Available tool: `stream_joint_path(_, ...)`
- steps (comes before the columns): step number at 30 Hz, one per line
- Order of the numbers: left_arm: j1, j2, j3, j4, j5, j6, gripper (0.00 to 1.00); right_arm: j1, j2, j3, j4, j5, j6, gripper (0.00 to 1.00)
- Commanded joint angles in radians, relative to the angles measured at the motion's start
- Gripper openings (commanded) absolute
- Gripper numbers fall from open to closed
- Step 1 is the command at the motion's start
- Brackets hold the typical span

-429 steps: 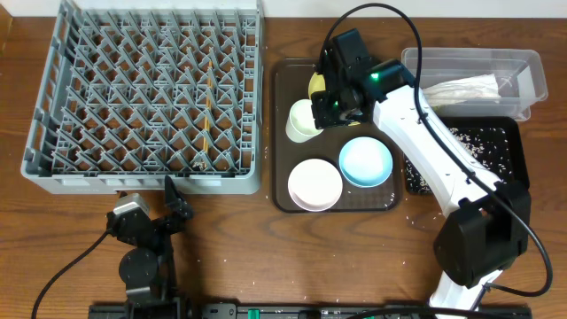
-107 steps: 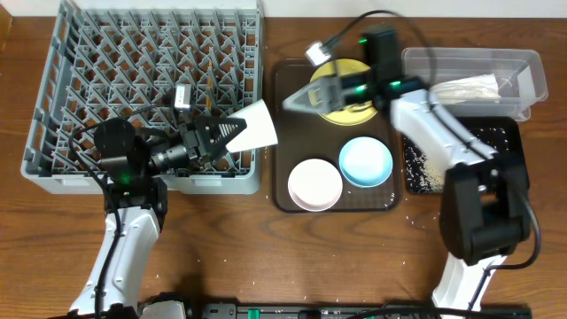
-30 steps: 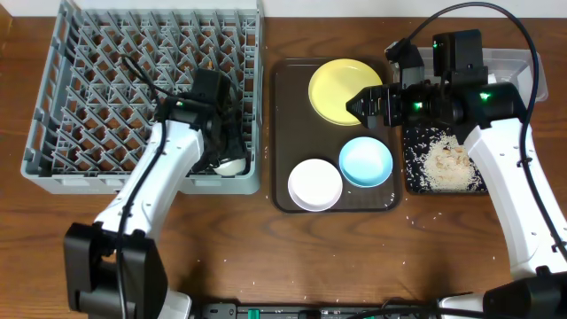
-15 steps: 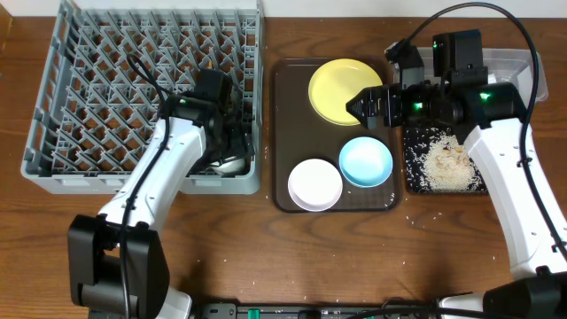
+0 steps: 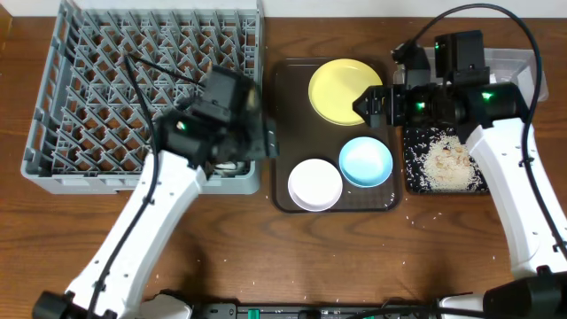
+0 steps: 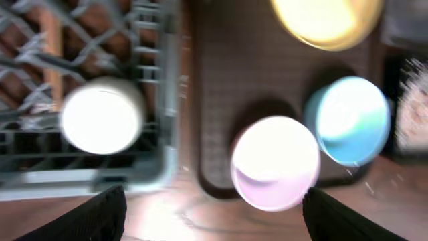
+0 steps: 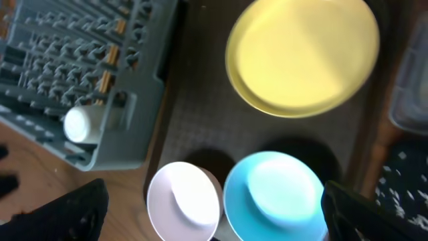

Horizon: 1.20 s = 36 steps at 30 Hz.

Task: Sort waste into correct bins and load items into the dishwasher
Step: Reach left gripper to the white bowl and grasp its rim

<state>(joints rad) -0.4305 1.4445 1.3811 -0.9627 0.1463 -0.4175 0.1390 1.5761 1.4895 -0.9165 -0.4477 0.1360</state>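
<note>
The small white cup [image 6: 101,120] is seen lodged in the grey dish rack [image 5: 106,89], in the near corner beside the brown tray [image 5: 288,106]. The left pincer [image 6: 214,217] is held above that corner with its jaws spread wide and nothing gripped. On the brown tray, the yellow plate [image 5: 345,90], the light blue bowl [image 5: 365,162] and the white bowl [image 5: 314,183] are laid out (the two bowls just beside each other, the plate at the far end). The right pincer [image 5: 370,105] is poised at the plate's right edge, likewise fully parted and empty. White rice-like scraps [image 5: 447,159] are heaped in the black tray [image 5: 409,168], which is set on the table [image 5: 354,257] just right of the brown tray. The clear tub [image 5: 530,75] behind it is largely hidden by the right arm [image 5: 505,168].
</note>
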Motion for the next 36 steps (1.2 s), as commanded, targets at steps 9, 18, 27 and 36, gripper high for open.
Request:
stream_joint_path(9, -0.171, 0.157, 0.01, 0.019, -0.001, 0.018, 0.86, -0.204, -0.018, 0.003, -0.08, -0.013, 0.057, 0.99)
stream_joint_path(18, -0.176, 0.312, 0.01, 0.045, -0.001, 0.135, 0.86, -0.196, -0.018, 0.003, -0.087, -0.013, 0.049, 0.99)
stream_joint_path(27, -0.176, 0.439, 0.01, 0.117, -0.034, 0.189, 0.85, -0.186, -0.018, 0.003, -0.088, -0.013, 0.042, 0.99)
stream_joint_path(36, -0.176, 0.509, 0.008, 0.15, -0.053, 0.188, 0.69, -0.177, -0.018, 0.003, -0.089, -0.013, 0.039, 0.99)
